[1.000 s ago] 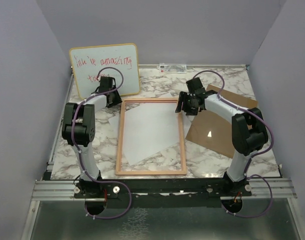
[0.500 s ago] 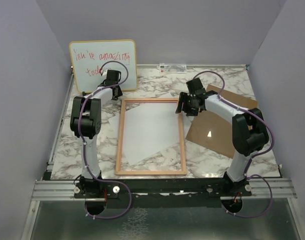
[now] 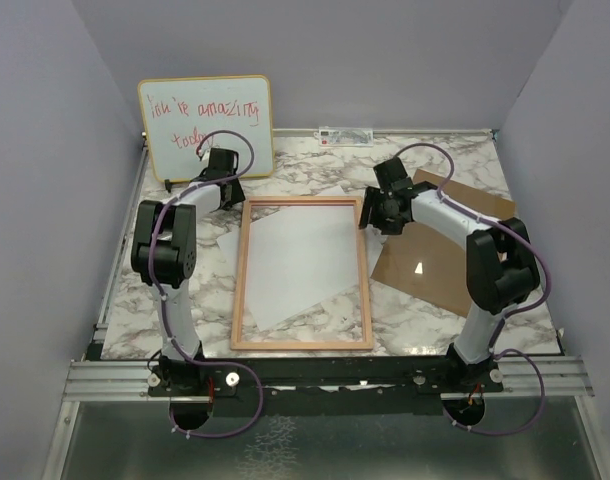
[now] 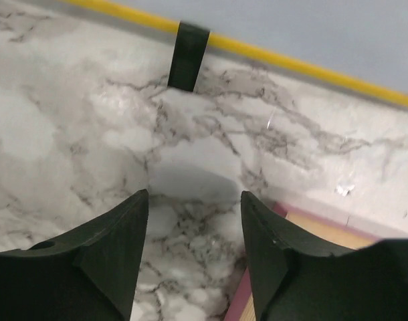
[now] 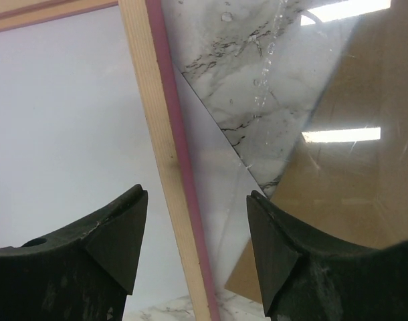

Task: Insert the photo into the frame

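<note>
You're hovering both claws wide and empty: left gripper [image 4: 194, 200] over marble [image 4: 70, 120] by a far corner of the frame [image 3: 300, 345], right gripper [image 5: 197, 200] over its right side. The photo [image 3: 295, 265] is lying askew beneath it, white side up. You're probably freeing the photo; next, grip that side squarely.

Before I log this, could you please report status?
Left gripper open, right gripper open. Photo white side up, askew under frame. Backing board off right.

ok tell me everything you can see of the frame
The frame is a tall rectangle with a thin light-wood border, pinkish on its outer edge. It lies flat on the marble table. The photo, white side up, lies skewed beneath it, poking past the right rail. The right gripper hangs open above that rail.
</note>
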You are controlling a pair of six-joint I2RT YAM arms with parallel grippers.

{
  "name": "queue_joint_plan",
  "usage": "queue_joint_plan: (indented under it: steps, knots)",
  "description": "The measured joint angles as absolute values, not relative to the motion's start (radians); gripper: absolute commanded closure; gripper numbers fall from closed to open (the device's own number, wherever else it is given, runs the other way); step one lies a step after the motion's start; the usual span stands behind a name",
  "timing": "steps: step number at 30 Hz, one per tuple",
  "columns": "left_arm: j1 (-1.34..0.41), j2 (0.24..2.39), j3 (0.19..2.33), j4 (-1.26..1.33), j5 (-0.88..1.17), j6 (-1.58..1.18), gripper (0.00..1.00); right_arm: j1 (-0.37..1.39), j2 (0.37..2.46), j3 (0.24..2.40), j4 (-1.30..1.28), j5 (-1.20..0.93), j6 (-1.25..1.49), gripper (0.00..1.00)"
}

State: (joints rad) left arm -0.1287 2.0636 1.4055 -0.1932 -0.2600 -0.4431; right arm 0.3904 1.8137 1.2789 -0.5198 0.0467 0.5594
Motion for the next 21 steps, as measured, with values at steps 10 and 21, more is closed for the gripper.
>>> queue_joint_plan:
  steps: [10, 21]
  knots:
    - [-0.129, 1.842, 1.232, -0.236, -0.193, -0.445, 0.32, 0.390, 1.820, 1.243, -0.516, -0.079, 0.513, 0.39]
    - [-0.131, 1.779, 1.225, -0.273, -0.110, -0.440, 0.31, 0.391, 1.912, 1.272, -0.517, -0.199, 0.473, 0.71]
